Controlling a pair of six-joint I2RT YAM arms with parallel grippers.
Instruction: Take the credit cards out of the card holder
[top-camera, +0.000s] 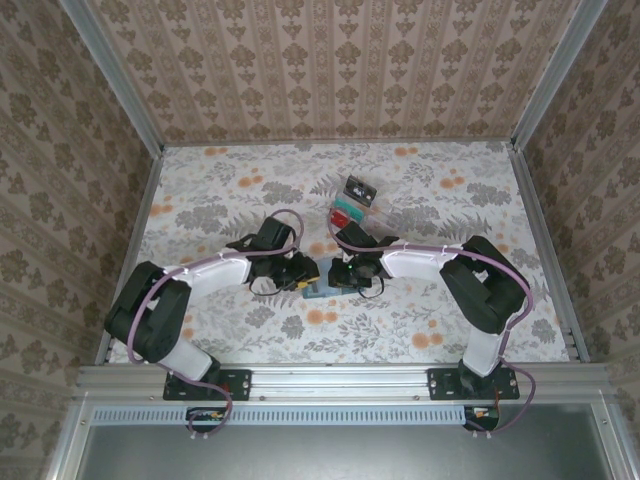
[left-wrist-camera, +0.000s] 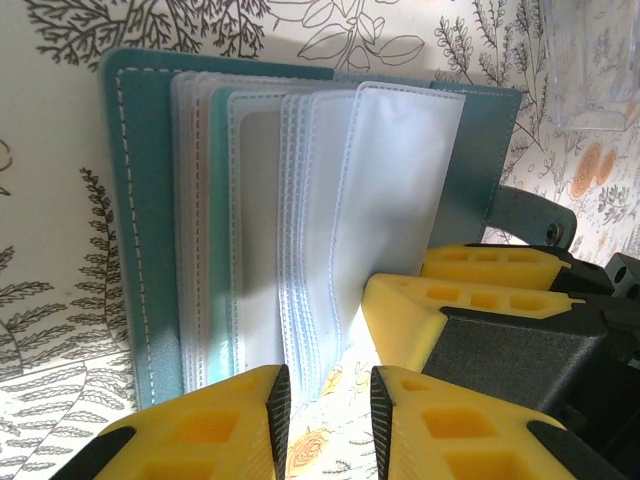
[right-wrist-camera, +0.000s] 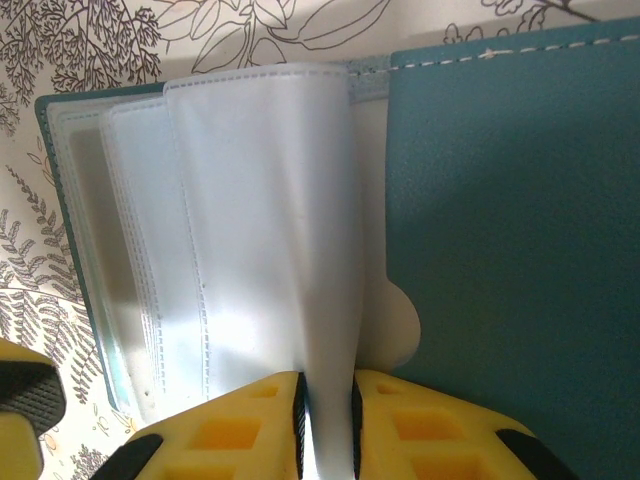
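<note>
Teal two-panel card holder (left-wrist-camera: 150, 210) with pale slotted lining lies open on the floral surface (top-camera: 420, 180), between the two arms. Right gripper (right-wrist-camera: 327, 390) is pinched on one lifted pale sleeve (right-wrist-camera: 290, 200), whose long axis runs straight away from its fingers. Left gripper (left-wrist-camera: 320, 385) stands narrowly parted at the sleeves' near edges, gripping nothing evident; it is judged the nearer for drawing a card. Red credit card (top-camera: 346, 215) lies at the clear plastic box (top-camera: 365, 200), beyond.
</note>
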